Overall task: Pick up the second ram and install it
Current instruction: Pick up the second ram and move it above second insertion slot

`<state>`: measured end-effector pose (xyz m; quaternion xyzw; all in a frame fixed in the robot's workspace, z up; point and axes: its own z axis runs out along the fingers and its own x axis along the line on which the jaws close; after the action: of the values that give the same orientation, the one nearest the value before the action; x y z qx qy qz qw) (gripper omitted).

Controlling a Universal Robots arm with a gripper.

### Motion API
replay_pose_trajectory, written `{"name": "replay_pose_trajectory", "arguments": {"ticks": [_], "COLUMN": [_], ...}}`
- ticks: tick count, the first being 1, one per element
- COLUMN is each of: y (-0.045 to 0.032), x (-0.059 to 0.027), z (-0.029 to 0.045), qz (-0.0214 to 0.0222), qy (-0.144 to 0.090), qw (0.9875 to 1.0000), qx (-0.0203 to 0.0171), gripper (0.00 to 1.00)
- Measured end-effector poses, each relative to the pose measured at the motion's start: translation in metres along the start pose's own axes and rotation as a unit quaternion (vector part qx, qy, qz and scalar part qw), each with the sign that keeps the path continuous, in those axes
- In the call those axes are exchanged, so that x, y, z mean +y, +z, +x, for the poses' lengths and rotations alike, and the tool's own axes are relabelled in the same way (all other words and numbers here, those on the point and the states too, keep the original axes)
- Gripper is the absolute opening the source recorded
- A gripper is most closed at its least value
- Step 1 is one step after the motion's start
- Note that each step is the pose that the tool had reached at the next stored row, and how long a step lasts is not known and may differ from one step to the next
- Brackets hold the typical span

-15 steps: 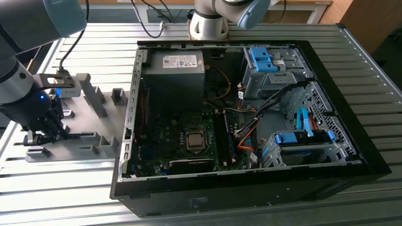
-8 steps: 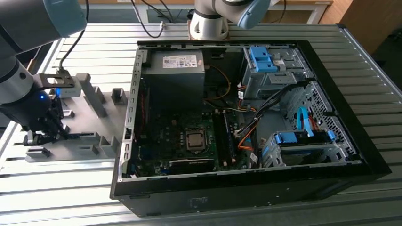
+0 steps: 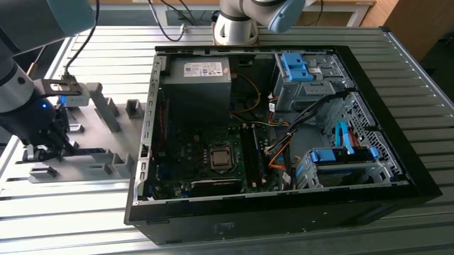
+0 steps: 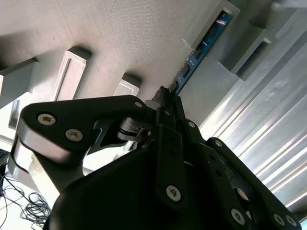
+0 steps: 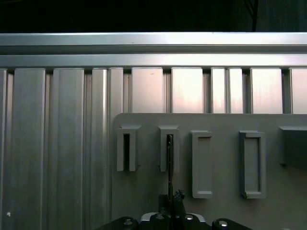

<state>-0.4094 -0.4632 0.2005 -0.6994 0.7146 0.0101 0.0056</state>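
Observation:
The second ram (image 4: 199,50) is a thin blue board standing on edge, its far end in a slot of the grey holder plate (image 4: 134,33). In the first wrist view the second ram (image 5: 169,165) shows edge-on as a dark line running from a holder slot to the fingers. My gripper (image 4: 165,98) is shut on its near end, with the black fingertips (image 5: 178,196) pressed against both sides. In the exterior view my gripper (image 3: 48,151) is low over the holder plate (image 3: 85,122), at the exterior view's left of the open computer case (image 3: 284,191).
The motherboard's long memory slots (image 3: 252,154) lie beside the processor socket (image 3: 220,158) inside the case. Blue drive-bay latches (image 3: 294,66) and cables crowd the case's far side. Upright grey blocks (image 3: 106,111) stand on the holder plate. The ribbed metal table (image 5: 48,143) surrounds everything.

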Motion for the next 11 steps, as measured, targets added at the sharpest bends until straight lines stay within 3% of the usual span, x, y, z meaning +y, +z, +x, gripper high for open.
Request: {"name": "replay_pose_trajectory", "arguments": {"ticks": [4,11], "y": [-0.0065,-0.0069], "x": [0.0,0.0001], "z": [-0.0002,-0.0002], "qz": [0.0,0.0], "qy": [0.0,0.0], "qw": [1.0,1.0], "qx": [0.0003,0.0003], "gripper": [0.14,0.14]}}
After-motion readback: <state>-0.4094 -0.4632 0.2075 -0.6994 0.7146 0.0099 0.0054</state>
